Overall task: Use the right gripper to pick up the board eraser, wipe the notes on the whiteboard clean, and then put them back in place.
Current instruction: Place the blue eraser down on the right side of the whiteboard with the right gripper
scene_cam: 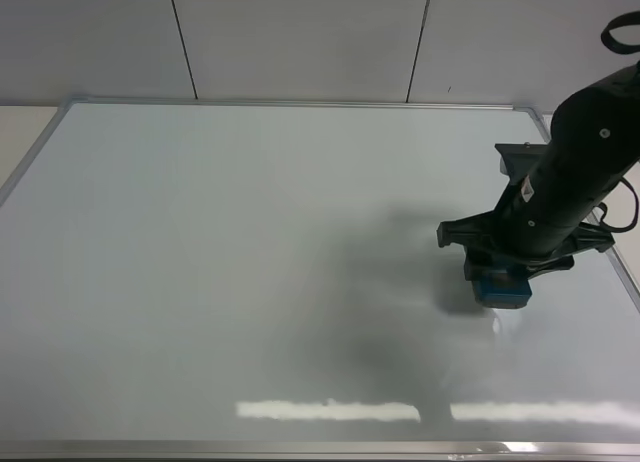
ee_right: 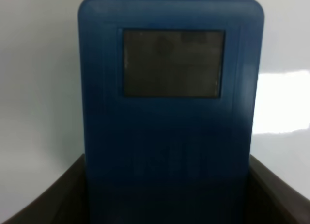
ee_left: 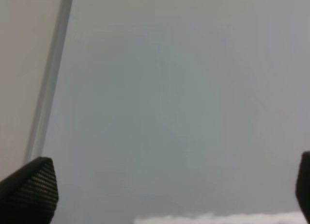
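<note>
The whiteboard [scene_cam: 250, 272] fills most of the exterior high view, glossy white with a thin silver frame. No red notes show on it. My right gripper [scene_cam: 500, 282] hangs over the board's right part and is shut on the board eraser [scene_cam: 499, 290], a blue block pressed on or just above the surface. In the right wrist view the board eraser [ee_right: 169, 112] fills the frame between the dark fingers [ee_right: 48, 200], one grey square patch showing. My left gripper [ee_left: 160, 195] is out of the exterior high view; in its wrist view its fingertips [ee_left: 29, 185] stand wide apart over the whiteboard [ee_left: 169, 112].
The board's silver frame [scene_cam: 300, 448] runs along the front edge and along its right side [scene_cam: 615, 252]. A pale wall with panel seams [scene_cam: 300, 37] stands behind the board. The frame edge [ee_left: 51, 73] also shows in the left wrist view.
</note>
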Motion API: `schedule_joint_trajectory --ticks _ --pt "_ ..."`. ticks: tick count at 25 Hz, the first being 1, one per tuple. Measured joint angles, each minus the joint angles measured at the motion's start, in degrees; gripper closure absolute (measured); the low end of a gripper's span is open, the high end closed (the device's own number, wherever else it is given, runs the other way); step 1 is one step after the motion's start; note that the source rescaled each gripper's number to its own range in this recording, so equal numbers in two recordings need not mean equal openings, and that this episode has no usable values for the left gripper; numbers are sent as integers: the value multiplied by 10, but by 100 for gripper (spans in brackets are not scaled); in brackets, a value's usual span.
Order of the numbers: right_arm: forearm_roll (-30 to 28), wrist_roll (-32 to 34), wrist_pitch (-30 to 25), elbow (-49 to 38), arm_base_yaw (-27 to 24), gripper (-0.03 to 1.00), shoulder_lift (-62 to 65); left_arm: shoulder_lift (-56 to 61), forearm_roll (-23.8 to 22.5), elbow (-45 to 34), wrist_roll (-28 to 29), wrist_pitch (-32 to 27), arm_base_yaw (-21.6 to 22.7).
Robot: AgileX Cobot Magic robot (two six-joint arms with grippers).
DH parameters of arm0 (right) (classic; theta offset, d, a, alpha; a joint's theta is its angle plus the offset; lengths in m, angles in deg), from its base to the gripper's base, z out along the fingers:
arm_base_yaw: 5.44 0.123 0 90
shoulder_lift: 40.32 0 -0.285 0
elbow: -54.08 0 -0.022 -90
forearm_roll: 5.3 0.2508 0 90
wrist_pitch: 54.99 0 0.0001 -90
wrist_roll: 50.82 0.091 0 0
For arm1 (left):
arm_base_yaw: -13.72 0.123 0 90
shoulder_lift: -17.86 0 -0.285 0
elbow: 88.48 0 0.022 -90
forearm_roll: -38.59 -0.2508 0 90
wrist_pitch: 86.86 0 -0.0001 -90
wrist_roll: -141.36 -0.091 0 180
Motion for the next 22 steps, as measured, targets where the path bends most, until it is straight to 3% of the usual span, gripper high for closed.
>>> schedule_joint_trajectory --ticks 7,22 --pt "-20 0 74 -50 -4 91 0 0 0 0 0 0 0" --pt "-22 -52 73 -50 -4 91 0 0 0 0 0 0 0"
